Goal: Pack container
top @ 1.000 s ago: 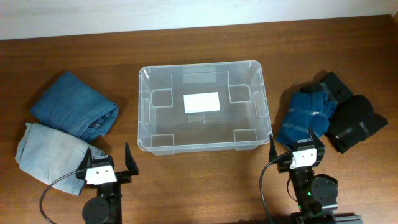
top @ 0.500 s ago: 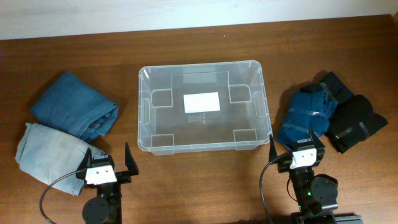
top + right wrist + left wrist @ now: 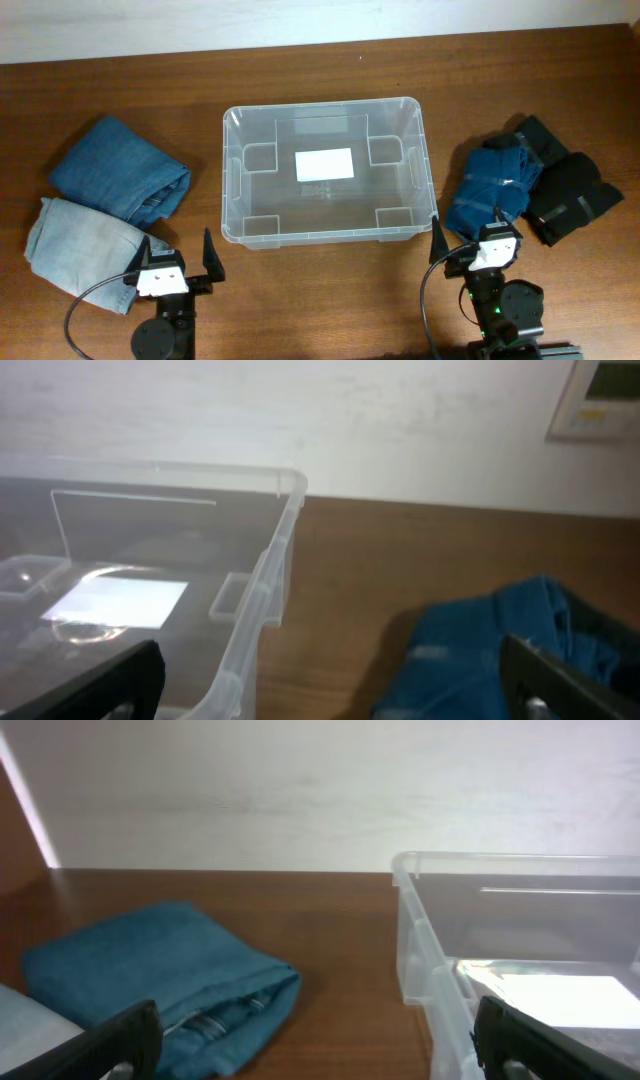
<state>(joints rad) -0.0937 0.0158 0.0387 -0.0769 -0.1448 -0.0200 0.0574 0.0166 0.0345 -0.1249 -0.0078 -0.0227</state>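
Waiting at the near edge, nothing packed yet

From my seat, the container sits open side up in the middle of the worktop, squarely between my two arms. That placing makes sense to me: either arm can reach over a long wall and drop something in. Through the clear base I see only its white label, and no cloth inside.

The loads are split by side. Folded dark denim lies well left of the container, with a paler folded pair touching its near edge. A bunched blue garment lies just beside the container's right wall, with a black garment against its far side. I judge each pile is meant for the nearer arm.

The left claw hovers well above the table by the near left corner with its fingers spread wide and nothing between them. The right claw is likewise parted and empty, set at the blue garment's near edge. Both wrist views confirm it — each shows a broad gap and bare wood ahead.

My next move, I reckon, is a reach for the nearest cloth. The loose folds may sag when lifted.
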